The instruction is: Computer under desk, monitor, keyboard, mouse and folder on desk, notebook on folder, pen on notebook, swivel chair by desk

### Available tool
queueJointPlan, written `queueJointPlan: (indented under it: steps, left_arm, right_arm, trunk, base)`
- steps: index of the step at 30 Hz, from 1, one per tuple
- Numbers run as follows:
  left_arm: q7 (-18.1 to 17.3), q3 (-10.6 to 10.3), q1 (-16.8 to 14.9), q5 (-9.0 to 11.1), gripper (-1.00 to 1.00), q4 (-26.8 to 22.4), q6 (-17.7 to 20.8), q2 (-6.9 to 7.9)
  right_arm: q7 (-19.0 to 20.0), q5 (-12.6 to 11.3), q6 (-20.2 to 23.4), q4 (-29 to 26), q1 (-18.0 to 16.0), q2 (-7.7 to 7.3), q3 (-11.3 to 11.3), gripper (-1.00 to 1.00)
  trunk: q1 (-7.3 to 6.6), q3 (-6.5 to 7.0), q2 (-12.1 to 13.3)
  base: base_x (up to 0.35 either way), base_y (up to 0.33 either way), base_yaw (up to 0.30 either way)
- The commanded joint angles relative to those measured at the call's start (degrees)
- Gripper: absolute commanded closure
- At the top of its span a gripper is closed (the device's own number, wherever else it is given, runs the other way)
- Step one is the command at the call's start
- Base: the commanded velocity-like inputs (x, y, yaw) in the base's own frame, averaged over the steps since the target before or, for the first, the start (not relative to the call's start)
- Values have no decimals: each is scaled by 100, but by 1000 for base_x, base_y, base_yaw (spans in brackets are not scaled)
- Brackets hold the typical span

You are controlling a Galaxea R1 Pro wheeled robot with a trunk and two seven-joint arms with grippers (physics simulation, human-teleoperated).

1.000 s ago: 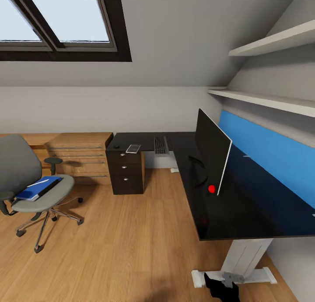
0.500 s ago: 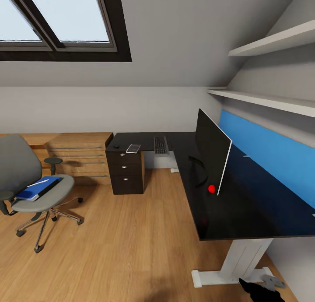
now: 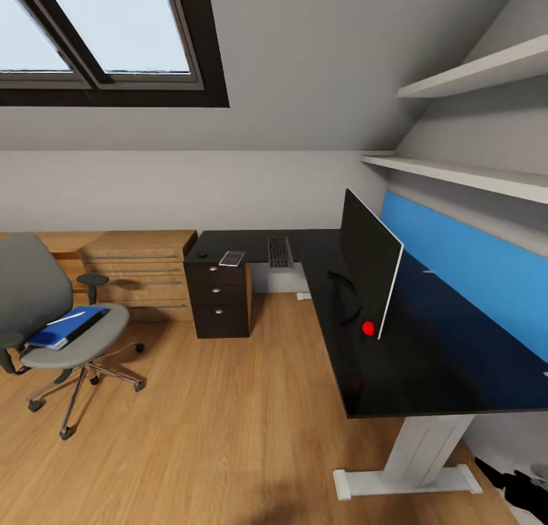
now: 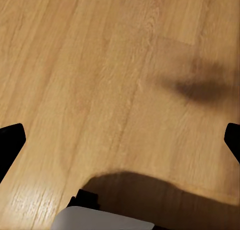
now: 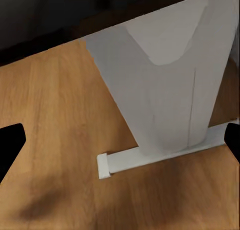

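Observation:
The black-topped desk (image 3: pixel 426 357) runs along the right wall, its white leg (image 5: pixel 165 95) close in front of my open right gripper (image 5: pixel 120 145). The monitor (image 3: pixel 371 270) stands on the desk. On its far wing lie the keyboard (image 3: pixel 279 251), the notebook (image 3: pixel 232 259) and the small dark mouse (image 3: pixel 202 254). The blue folder (image 3: pixel 65 327) rests on the seat of the swivel chair (image 3: pixel 30 289) at the left. A thin white sliver (image 3: pixel 428 272) by the blue panel is too small to identify. The computer is out of view. My left gripper (image 4: pixel 120 140) hangs open over bare floor.
A light wooden drawer unit (image 3: pixel 141 270) stands against the back wall beside the desk's black drawers (image 3: pixel 221 300). Two shelves (image 3: pixel 472 175) run above the desk under the sloped ceiling. Wood floor (image 3: pixel 213 418) stretches between chair and desk. My right arm (image 3: pixel 521 488) shows at the lower right corner.
My right arm has swung rightward along the bottom of the head view, from under the desk's white foot to the corner. Nothing else has moved.

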Motion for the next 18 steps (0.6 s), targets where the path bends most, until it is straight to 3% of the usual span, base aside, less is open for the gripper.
queueJointPlan:
  steps: [1,12,18]
  left_arm:
    - [-23,3,-3,55,-100,3,-12,-1]
    - [15,-1,-3,55,-100,-24,-5,-6]
    - [17,-2,-3,54,-100,-29,-4,-22]
  right_arm:
    - [41,-73,-34,-36,-5,-84,50,-100]
    - [69,-149,183,-933,-5,-500,3,-100]
    - [51,-146,676,-1551,-5,-727,-329,-100]
  trunk:
    - [0,-7,-4]
    - [0,-7,-4]
    - [0,-7,-4]
  base:
    - [0,0,0]
    - [0,0,0]
    - [0,0,0]
